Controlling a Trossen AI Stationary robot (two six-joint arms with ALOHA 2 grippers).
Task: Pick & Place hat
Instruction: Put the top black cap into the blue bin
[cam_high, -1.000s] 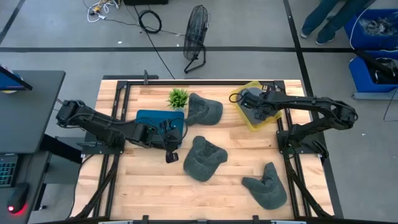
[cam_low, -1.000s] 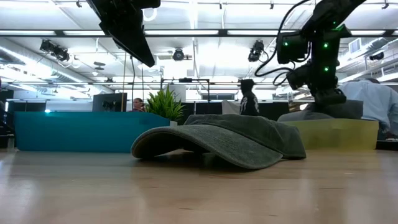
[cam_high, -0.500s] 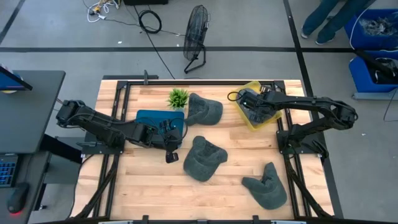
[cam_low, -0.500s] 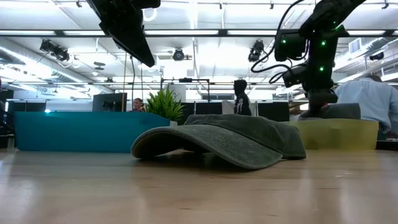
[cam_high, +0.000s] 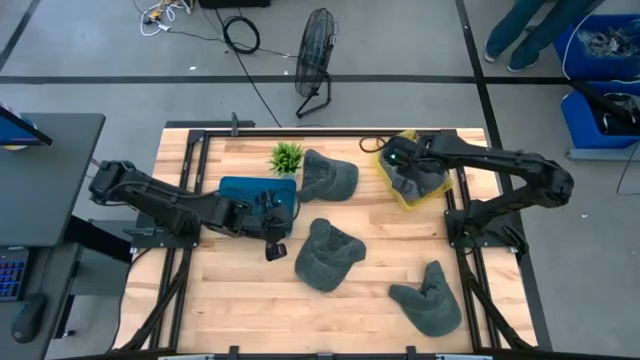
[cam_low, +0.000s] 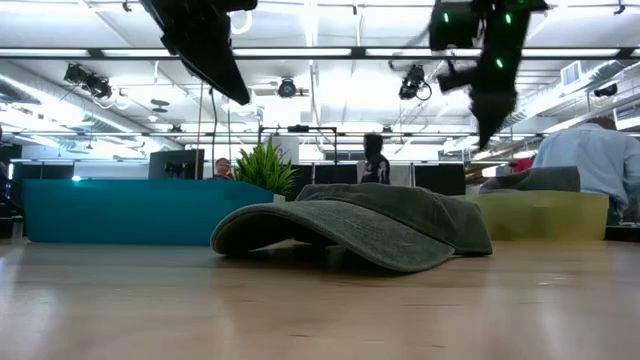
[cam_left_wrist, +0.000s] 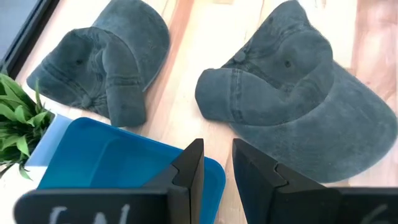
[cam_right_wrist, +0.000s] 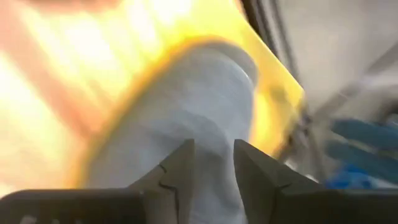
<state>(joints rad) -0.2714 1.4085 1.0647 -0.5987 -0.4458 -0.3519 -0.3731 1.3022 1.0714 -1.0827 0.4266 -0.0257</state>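
Three grey-green hats lie on the wooden table: one at the far middle (cam_high: 328, 175), one in the middle (cam_high: 328, 256), one near the right front (cam_high: 430, 296). Another hat (cam_high: 410, 178) rests inside the yellow bin (cam_high: 432, 192). My right gripper (cam_high: 392, 158) hangs open above that bin, over the hat (cam_right_wrist: 199, 106). My left gripper (cam_high: 275, 240) is open and empty, raised over the blue bin's (cam_high: 245, 190) right end, with the middle hat (cam_left_wrist: 298, 106) ahead of it.
A small green plant (cam_high: 287, 156) stands at the far edge beside the blue bin. The table's near left part is bare wood (cam_high: 240, 300). A fan (cam_high: 315, 60) and blue crates (cam_high: 605, 70) stand on the floor beyond the table. People show in the room behind (cam_low: 590, 160).
My right gripper has risen from the hat in the yellow bin and moved a little toward the table's far left. The hat stays lying in the bin. My left arm has kept still.
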